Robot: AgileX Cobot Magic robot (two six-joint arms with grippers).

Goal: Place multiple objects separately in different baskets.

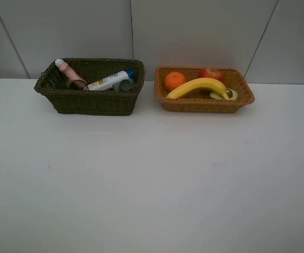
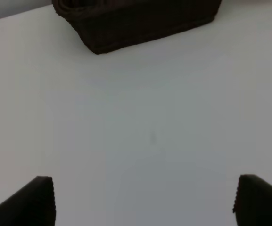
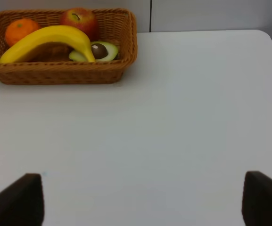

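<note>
With both pincers wide open and empty, the banana [image 1: 200,86] looks light, smooth, best gripped mid-curve.

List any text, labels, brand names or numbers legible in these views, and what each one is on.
No text can be read.
White blue-capped tube in the dark basket: dark and orange marks on its label, too small and blurred to read.
Small pink bottle: no print visible.
Orange-tan basket, fruit and table: no markings.

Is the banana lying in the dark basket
No, the banana lies in the orange-tan basket, with the orange and apple.
</note>
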